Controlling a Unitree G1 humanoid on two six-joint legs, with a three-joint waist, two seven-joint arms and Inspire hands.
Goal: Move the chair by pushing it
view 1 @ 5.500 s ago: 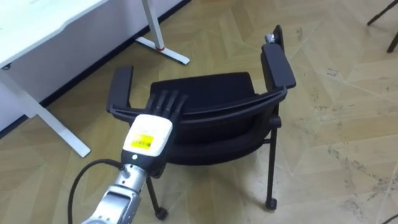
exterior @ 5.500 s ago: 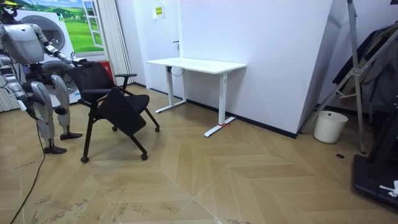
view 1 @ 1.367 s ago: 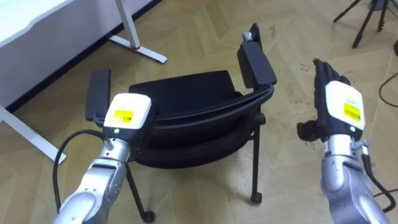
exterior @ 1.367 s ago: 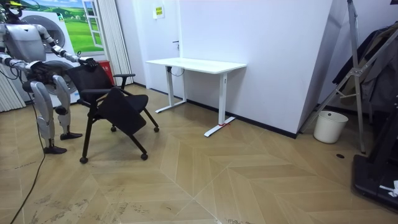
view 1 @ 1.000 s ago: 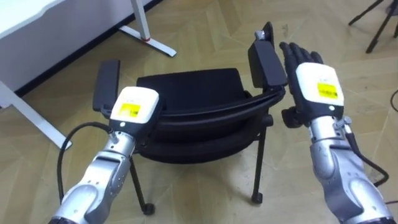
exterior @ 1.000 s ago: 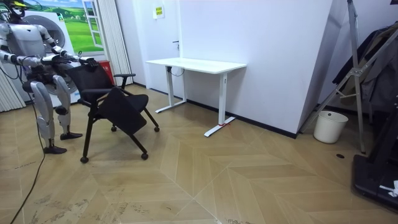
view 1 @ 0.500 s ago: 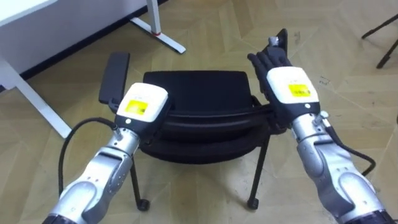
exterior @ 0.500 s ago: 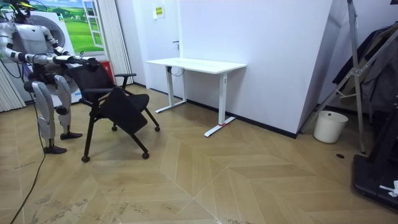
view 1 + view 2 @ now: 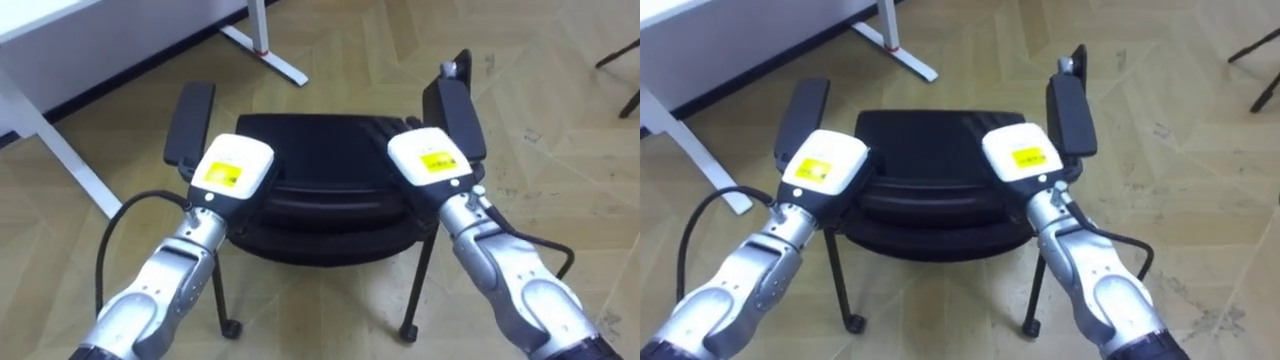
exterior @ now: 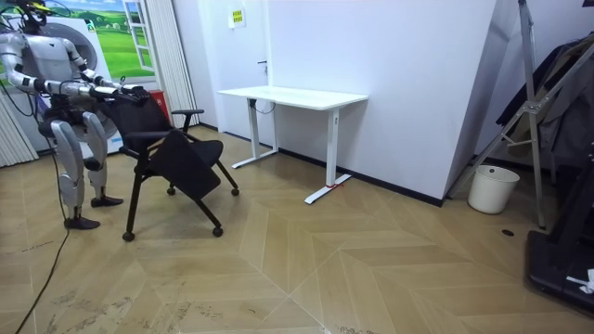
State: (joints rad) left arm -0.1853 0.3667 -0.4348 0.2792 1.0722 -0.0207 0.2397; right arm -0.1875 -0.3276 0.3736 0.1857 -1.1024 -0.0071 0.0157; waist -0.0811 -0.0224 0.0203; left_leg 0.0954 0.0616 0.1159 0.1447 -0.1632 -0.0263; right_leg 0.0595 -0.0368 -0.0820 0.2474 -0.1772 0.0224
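Observation:
A black chair [image 9: 310, 140] with two padded armrests stands just before me, its back toward me. My left hand [image 9: 235, 165] sits on the left part of the backrest's top edge, fingers curled over it. My right hand [image 9: 428, 160] lies on the right part of that edge, beside the right armrest [image 9: 455, 115], its fingers [image 9: 395, 125] stretched straight toward the seat. In the room view I stand at the room view's left behind the chair [image 10: 172, 153], with both arms held out to its back.
A white desk [image 9: 60, 25] stands beyond the chair to the left, its foot [image 9: 265, 50] on the wooden floor near the chair. In the room view a white bin [image 10: 492, 188] and dark stands are far off at the room view's right.
My right hand has swung in from beside the right armrest and come up to the backrest's top. The left hand has closed on the backrest. The camera has shifted a little.

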